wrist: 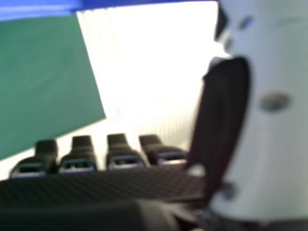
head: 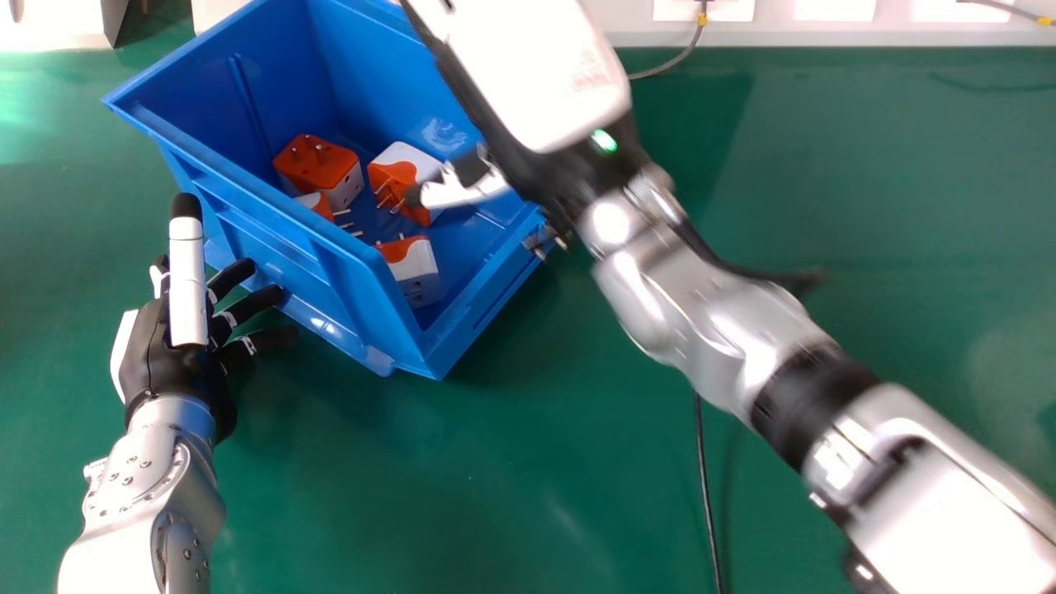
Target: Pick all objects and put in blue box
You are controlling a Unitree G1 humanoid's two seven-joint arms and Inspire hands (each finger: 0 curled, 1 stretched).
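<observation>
In the head view, several orange and white plug adapters (head: 320, 173) lie inside the blue box (head: 301, 229), some with metal pins showing. My right hand (head: 569, 169) is over the box's right side, its white and black thumb extending above the adapters. It is open and holds nothing visible. In the right hand view, the fingers of my right hand (wrist: 118, 156) look straight, and a strip of the blue box (wrist: 144, 4) crosses the top. My left hand (head: 169, 355) hovers open above the table, outside the box, close to its near left wall.
A green table (head: 866, 247) surrounds the box. One dark cable (head: 705, 487) runs along the table below my right forearm, and another (head: 672, 64) curves near the back edge. White surfaces line the back of the table.
</observation>
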